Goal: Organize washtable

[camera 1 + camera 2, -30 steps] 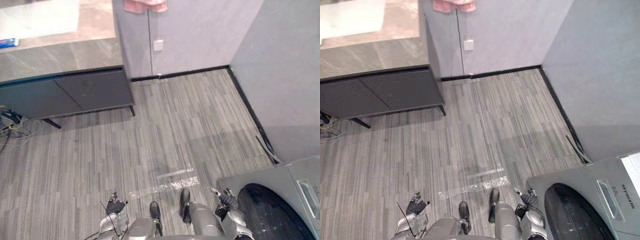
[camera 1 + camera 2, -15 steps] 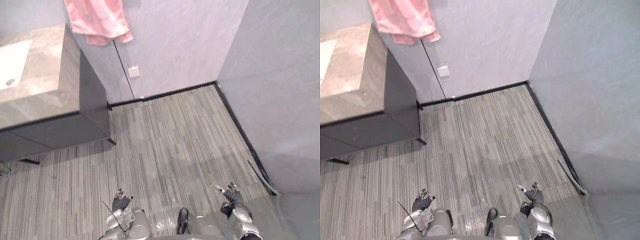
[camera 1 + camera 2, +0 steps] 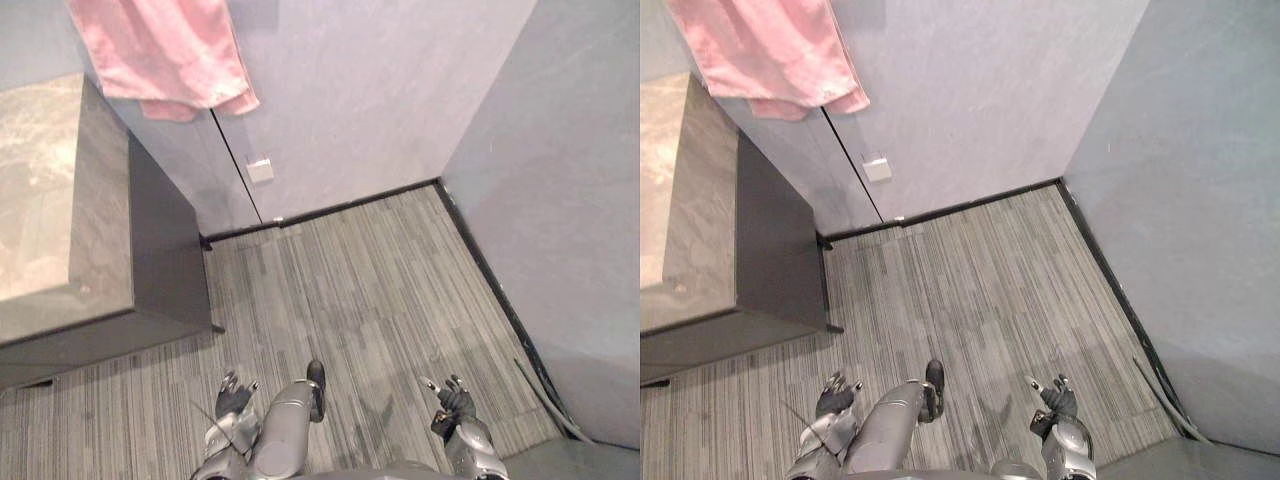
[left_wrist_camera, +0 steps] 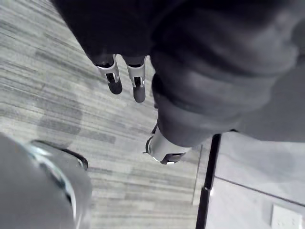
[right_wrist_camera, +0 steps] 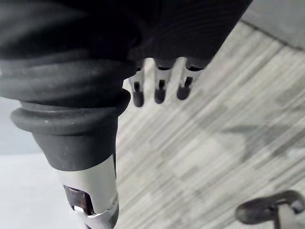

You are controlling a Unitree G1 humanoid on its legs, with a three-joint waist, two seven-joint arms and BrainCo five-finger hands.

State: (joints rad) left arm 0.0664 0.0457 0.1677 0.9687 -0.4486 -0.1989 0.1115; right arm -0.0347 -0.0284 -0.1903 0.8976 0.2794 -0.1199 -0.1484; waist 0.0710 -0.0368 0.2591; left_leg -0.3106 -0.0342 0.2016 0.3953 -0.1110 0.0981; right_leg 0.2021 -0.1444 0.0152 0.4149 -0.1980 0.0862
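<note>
The washtable (image 3: 60, 230), a grey stone top on a dark cabinet, stands at the left against the wall. A pink towel (image 3: 165, 55) hangs on the wall above its far end. My left hand (image 3: 232, 400) hangs low over the striped floor, fingers relaxed and empty. My right hand (image 3: 453, 403) hangs at the lower right, also open with nothing in it. In the wrist views the fingers (image 4: 114, 81) of the left hand and the fingers (image 5: 159, 90) of the right hand point mostly down at the floor.
Grey walls meet in a corner at the far right, with a black skirting (image 3: 330, 210) along them. A white wall socket (image 3: 260, 170) sits beside a door seam. A grey hose (image 3: 545, 390) lies by the right wall.
The whole picture has shifted: the camera has turned, so the washtable's end and the towel now look nearer. Both hands stay low and open.
</note>
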